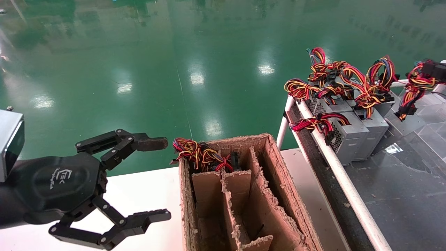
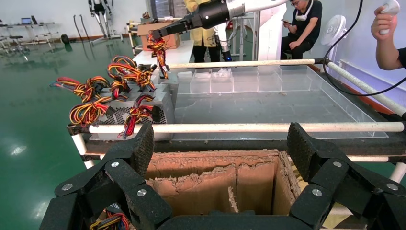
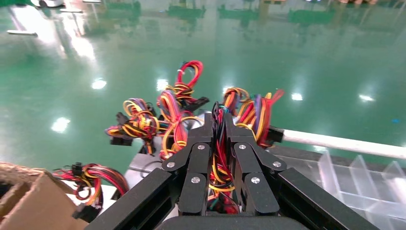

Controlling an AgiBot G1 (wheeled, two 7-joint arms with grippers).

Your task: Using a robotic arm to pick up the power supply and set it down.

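Observation:
My right gripper (image 3: 219, 120) is shut on a bunch of red, yellow and black wires (image 3: 218, 165) belonging to a power supply. From the head view this gripper (image 1: 433, 69) is at the far right, with the wire bunch (image 1: 414, 87) hanging under it. The left wrist view shows the white robotic arm (image 2: 249, 5) reaching in with the wires (image 2: 158, 45) dangling above the grey boxes (image 2: 163, 98). Several grey power supplies (image 1: 348, 134) stand in a row at the rack's far corner. My left gripper (image 1: 156, 179) hangs open and holds nothing beside the cardboard box.
A worn cardboard box (image 1: 188, 209) with dividers stands on the white table (image 1: 139, 195); one wire bundle (image 1: 200, 155) sticks out of its far-left cell. A white-railed rack (image 1: 334, 167) with a dark floor and clear bins (image 2: 230, 81) is at right. People stand beyond the rack (image 2: 306, 24).

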